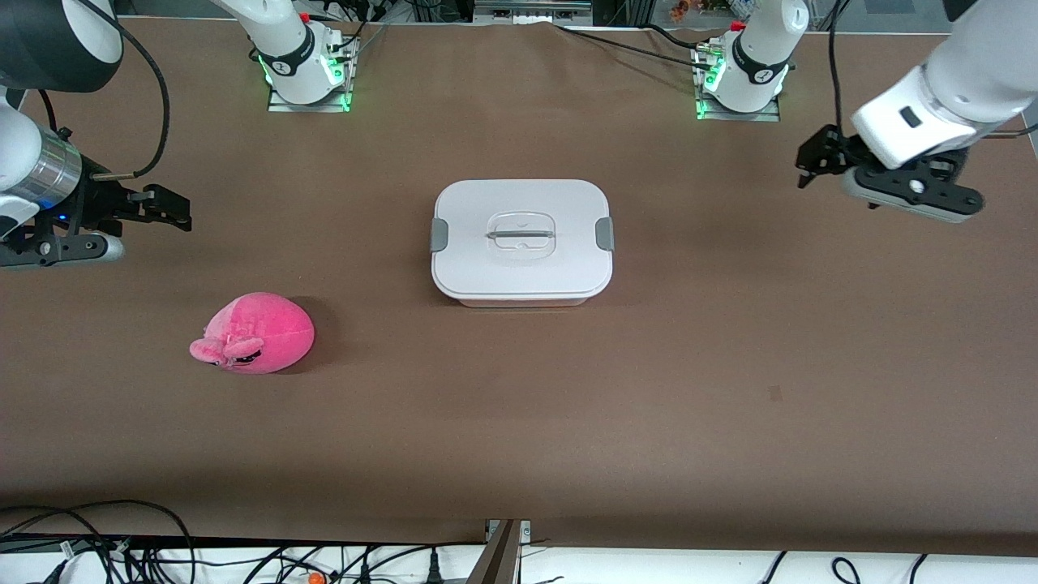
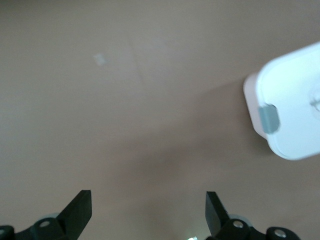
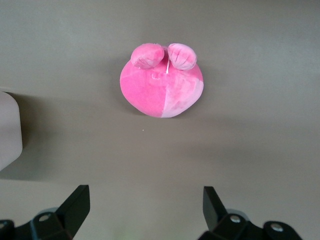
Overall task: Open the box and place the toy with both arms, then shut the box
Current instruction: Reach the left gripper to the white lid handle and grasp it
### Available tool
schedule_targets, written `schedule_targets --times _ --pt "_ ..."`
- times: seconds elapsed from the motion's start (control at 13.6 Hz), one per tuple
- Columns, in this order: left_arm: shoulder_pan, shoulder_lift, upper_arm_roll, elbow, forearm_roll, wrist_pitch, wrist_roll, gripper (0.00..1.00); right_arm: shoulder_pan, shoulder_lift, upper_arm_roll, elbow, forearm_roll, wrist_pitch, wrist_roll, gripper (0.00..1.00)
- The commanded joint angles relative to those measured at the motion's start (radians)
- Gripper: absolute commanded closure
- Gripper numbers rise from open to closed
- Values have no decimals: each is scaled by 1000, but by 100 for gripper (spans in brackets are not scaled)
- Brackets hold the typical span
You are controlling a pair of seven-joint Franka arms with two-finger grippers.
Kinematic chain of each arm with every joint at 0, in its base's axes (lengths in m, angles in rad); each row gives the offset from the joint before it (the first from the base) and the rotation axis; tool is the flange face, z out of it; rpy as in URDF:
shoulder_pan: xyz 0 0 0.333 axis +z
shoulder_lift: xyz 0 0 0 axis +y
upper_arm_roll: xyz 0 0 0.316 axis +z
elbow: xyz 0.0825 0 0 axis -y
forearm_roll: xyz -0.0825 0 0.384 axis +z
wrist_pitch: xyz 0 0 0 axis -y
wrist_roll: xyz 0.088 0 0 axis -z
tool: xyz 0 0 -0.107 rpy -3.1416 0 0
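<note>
The box [image 1: 522,241] sits clipped shut mid-worktop, the toy [image 1: 255,333] toward the right arm's end; both grippers, left [image 1: 813,165] and right [image 1: 166,207], hang wide and empty; unlatching one clip [image 1: 439,234] alone may skid the box.

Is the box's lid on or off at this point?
On. The white lid sits flush on the box, grey clips at both ends.

White arms [image 1: 957,77]; black joints, cables
</note>
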Motion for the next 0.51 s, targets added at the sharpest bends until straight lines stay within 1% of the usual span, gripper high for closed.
schedule_targets --times 0.0,0.15,0.22,0.29,0.37,0.44 --pt "-6 63 -65 38 -92 -75 1 0 -1 -12 -7 12 6 -19 -8 0" --pt "-20 89 -123 36 -99 -73 44 0 -1 -14 -12 15 6 -17 -8 0" --pt "-28 126 -148 38 -103 -69 89 0 -2 -14 -12 15 6 -8 -8 0" --pt "-61 186 -182 59 -103 -55 134 0 -4 -12 -12 17 6 15 -8 0" --pt "-103 236 -196 89 -96 -29 136 0 -2 -14 -9 19 7 34 -8 0" --pt "-161 310 -197 132 -90 12 137 0 -4 -12 -7 31 7 36 -8 0"
